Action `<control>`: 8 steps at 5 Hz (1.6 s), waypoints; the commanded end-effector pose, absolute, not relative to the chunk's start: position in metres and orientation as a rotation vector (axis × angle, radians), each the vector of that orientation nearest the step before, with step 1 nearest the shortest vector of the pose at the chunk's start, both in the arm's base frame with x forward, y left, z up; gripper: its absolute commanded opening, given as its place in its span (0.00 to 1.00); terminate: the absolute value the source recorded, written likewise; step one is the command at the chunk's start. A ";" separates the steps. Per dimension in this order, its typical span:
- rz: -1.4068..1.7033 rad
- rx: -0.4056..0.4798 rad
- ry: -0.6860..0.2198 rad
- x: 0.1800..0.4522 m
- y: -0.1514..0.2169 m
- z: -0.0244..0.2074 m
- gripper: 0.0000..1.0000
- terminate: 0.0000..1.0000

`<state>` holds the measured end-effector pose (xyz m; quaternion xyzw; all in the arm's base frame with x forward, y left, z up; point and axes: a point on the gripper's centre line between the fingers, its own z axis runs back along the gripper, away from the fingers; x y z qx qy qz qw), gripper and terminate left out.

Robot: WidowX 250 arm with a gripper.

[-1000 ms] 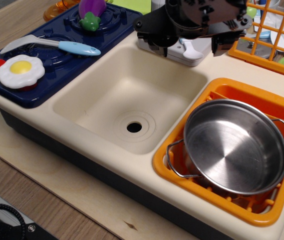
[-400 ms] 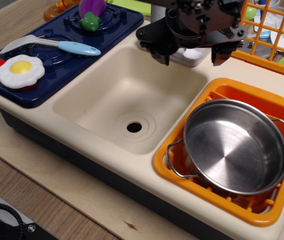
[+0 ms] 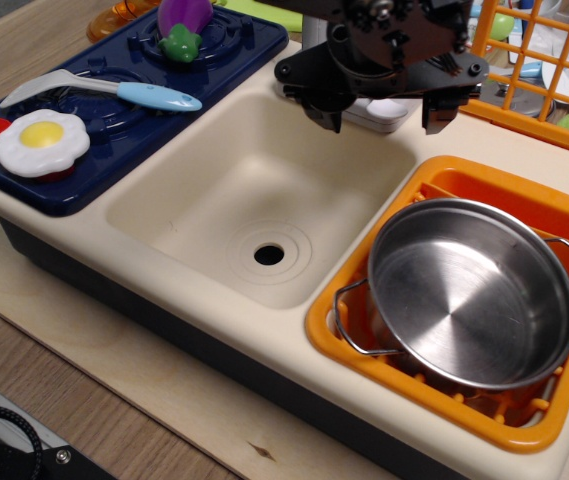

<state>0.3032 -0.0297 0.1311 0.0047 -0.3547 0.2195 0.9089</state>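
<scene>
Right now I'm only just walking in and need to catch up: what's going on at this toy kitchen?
A black gripper hangs open and empty above the back edge of the cream sink, just over the white faucet piece. Beside the sink, a steel pot sits in the orange drying rack. On the blue stove lie a fried egg, a blue-handled spoon and a purple eggplant.
</scene>
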 end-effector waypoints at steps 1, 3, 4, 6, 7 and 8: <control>0.428 -0.020 -0.767 0.318 -0.024 0.142 1.00 0.00; 0.432 -0.027 -0.759 0.323 -0.020 0.139 0.00 0.00; 0.449 -0.020 -0.762 0.319 -0.024 0.139 0.00 0.00; 0.544 0.066 -0.761 0.295 -0.059 0.160 0.00 0.00; 0.593 0.126 -0.770 0.279 -0.074 0.175 0.00 0.00; 0.685 0.143 -0.757 0.251 -0.087 0.176 0.00 0.00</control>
